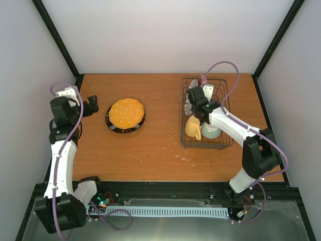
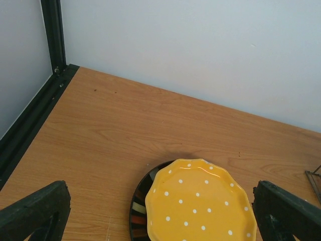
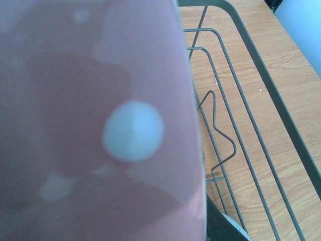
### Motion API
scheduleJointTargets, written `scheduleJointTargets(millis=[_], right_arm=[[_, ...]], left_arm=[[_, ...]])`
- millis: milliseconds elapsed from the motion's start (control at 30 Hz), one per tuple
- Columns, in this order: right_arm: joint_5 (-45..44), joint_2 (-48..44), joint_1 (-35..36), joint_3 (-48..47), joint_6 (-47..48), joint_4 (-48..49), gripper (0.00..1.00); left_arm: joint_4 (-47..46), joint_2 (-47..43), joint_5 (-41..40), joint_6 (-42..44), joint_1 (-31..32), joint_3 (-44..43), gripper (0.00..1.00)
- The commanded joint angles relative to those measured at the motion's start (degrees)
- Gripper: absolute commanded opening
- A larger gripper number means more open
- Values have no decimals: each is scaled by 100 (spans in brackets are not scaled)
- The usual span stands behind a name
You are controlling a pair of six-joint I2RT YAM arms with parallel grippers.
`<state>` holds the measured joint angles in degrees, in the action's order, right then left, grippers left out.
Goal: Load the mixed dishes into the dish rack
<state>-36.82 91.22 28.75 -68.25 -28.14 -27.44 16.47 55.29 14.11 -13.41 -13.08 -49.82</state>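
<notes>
The orange plate with white dots [image 1: 127,113] lies on the dark brown-black plate [image 1: 114,126] on the table left of centre; both also show in the left wrist view, the orange plate [image 2: 200,206] over the dark plate [image 2: 139,211]. My left gripper [image 1: 93,106] is open and empty just left of them, its fingers [image 2: 35,211] wide apart. The dish rack [image 1: 225,108] holds the upright striped plate [image 1: 184,105], the yellow mug [image 1: 193,128] and the mint bowl [image 1: 210,132]. My right gripper [image 1: 203,93] is over the rack, shut on the pink plate [image 3: 100,125], which stands on edge among the wires [image 3: 235,100].
The black frame posts [image 2: 52,35] and white walls close in the table on the left, back and right. The rack's far end beyond the pink plate shows bare wire dividers [image 3: 220,140]. Bare wood [image 1: 160,135] lies between the plates and the rack.
</notes>
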Motion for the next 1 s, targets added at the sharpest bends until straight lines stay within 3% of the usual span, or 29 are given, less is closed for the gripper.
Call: scheduleJointTargets(millis=[0,467,533,700,967], right_arm=[[-164,389,17,-153,125,-36,3],[513,934,-205,-153,-183,-200,3],[526,942,-219,-170,-223,-264,10],[431,820,-222,-230,-248,-335,45],[453,348,-225,-231,-225,-286,59]], left_arm=[[27,-123,-116,167,16,-1,100],[52,-92,-107,147,16,-13,100],[50,-93,-87,114,15,-19,100],[80,-99,-87,106,9,4,100],[118,49,49,-214,16,83,100]])
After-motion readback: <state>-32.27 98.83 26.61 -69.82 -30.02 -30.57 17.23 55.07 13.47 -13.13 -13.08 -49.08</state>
